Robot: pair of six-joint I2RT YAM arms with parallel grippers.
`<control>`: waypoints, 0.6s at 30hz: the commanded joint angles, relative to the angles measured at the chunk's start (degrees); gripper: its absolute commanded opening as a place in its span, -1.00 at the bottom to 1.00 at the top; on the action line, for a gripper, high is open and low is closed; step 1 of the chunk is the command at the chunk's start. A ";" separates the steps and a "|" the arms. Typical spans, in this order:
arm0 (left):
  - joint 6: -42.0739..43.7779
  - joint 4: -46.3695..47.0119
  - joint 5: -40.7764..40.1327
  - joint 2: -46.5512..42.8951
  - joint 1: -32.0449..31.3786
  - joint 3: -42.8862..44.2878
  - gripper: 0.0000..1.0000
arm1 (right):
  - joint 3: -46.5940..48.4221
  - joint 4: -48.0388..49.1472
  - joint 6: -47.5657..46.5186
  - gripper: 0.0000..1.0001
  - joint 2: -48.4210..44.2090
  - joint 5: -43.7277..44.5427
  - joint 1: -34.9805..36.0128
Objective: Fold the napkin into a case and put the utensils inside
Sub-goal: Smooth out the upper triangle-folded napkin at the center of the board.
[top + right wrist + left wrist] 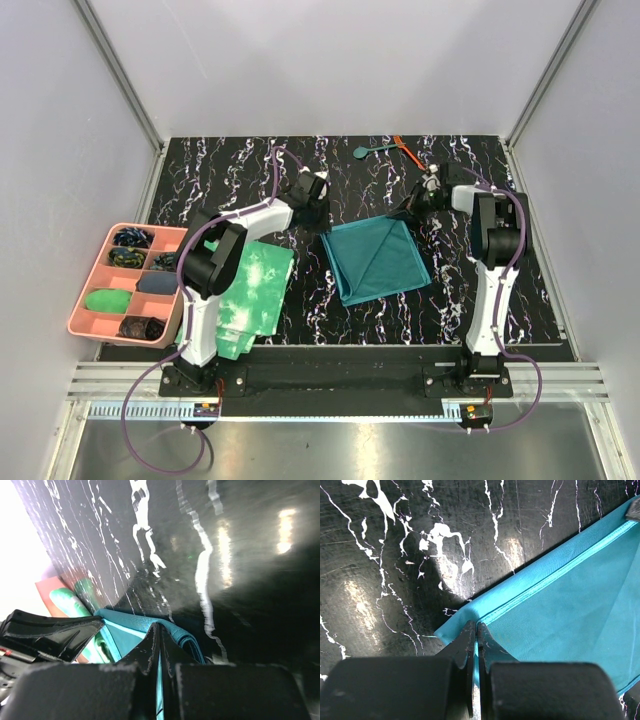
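Marbled table: napkin corners pinched between fingers (both arms).

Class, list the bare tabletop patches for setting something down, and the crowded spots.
Bare: far-left corner, left of the spoon; near strip between napkin and front edge. Crowded: napkin's far corners, pinched by left gripper and right gripper.

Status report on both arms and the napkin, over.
Left tool shut on napkin corner. Right tool shut on napkin edge. Napkin mid-table, wide square, not folded narrow. Utensils at far edge, nothing blocking.
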 commanded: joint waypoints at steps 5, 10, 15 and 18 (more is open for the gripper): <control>0.39 2.41 -0.66 -0.06 0.57 -0.13 -1.00 | 0.55 1.98 -3.47 -1.00 2.78 0.26 -3.79; 0.56 2.50 -0.66 0.29 0.57 -0.13 -1.00 | 0.90 3.12 -2.59 -0.97 1.91 -2.64 -4.14; 0.48 2.41 -0.13 0.46 0.57 1.01 -1.00 | 2.30 0.15 -1.89 -0.93 -2.30 -1.50 -4.14; 0.56 1.45 0.13 0.72 0.57 2.68 -1.00 | 3.88 -4.15 -2.33 -0.86 -6.25 1.22 -4.14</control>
